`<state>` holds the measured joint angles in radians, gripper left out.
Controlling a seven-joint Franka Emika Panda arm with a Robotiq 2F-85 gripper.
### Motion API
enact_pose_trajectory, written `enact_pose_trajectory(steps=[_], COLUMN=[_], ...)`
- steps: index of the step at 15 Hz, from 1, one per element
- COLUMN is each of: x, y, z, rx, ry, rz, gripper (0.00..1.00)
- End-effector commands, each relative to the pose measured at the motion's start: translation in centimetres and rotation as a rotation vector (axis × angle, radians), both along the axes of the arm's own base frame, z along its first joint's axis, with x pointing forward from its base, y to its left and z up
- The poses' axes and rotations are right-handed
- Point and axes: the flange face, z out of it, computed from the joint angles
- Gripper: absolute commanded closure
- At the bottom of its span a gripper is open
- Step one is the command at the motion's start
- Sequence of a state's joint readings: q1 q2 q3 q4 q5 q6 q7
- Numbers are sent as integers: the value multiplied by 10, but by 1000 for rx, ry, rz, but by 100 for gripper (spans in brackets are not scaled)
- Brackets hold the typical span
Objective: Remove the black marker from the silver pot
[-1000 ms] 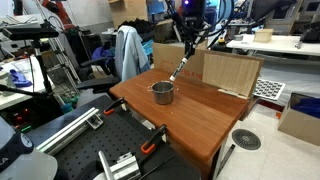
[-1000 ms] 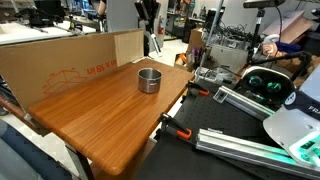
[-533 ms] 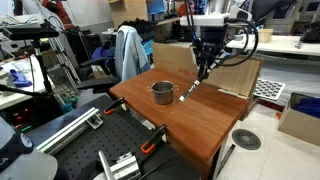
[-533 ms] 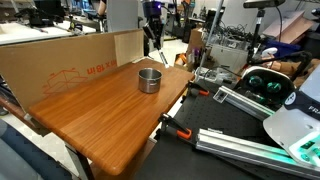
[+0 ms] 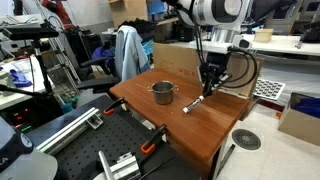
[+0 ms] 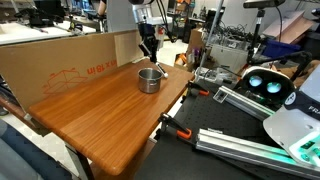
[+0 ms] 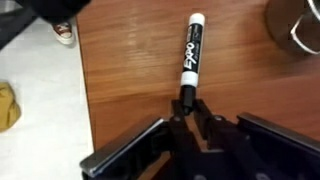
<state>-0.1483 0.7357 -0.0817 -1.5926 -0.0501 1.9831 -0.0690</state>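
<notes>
The black marker (image 7: 190,55) points light-end-first away from the gripper (image 7: 187,104).

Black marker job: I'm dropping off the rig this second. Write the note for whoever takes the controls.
Hand: shut on the black end of the black marker.
Marker: outside the silver pot, slanting down over the wooden table beside it, white end away from the hand. I cannot tell whether that end touches the wood.
Done: marker is out of the pot.
Left: lay it on the table, open the hand, back away.
</notes>
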Motion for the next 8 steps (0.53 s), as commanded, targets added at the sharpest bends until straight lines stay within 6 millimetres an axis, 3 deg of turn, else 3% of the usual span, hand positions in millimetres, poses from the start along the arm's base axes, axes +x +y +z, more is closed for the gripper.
enact_pose_trajectory(steps=[1, 7, 8], x=[16, 29, 30], y=[1, 5, 6], z=[-19, -36, -35], rx=[-58, -119, -125], ry=[22, 35, 38], rz=[-34, -72, -76], gripper=[95, 95, 56])
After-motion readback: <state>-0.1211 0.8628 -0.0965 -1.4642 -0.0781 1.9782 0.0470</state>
